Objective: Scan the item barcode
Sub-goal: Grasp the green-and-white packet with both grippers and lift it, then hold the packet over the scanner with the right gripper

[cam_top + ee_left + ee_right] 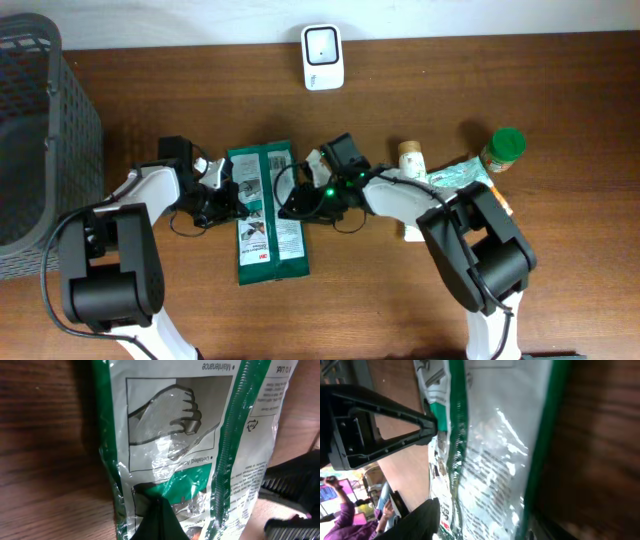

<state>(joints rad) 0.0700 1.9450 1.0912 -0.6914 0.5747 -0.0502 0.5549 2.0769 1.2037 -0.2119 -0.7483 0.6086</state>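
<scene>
The item is a flat green and white pouch [268, 210] lying print-up on the wooden table between both arms. My left gripper [232, 197] is at its left edge. In the left wrist view its fingers meet in a dark wedge [159, 502], shut on the pouch [200, 435] film. My right gripper [292, 205] is at the pouch's right edge. In the right wrist view it stands open [485, 530], with the pouch [490, 460] between the jaws. The left gripper's tip [432, 425] shows there too. I cannot make out a barcode in any view.
A white scanner-like device [323, 57] stands at the table's back edge. A grey basket [40, 130] fills the far left. To the right are a small bottle [410, 155], a crumpled packet [455, 178] and a green-lidded jar [503, 148].
</scene>
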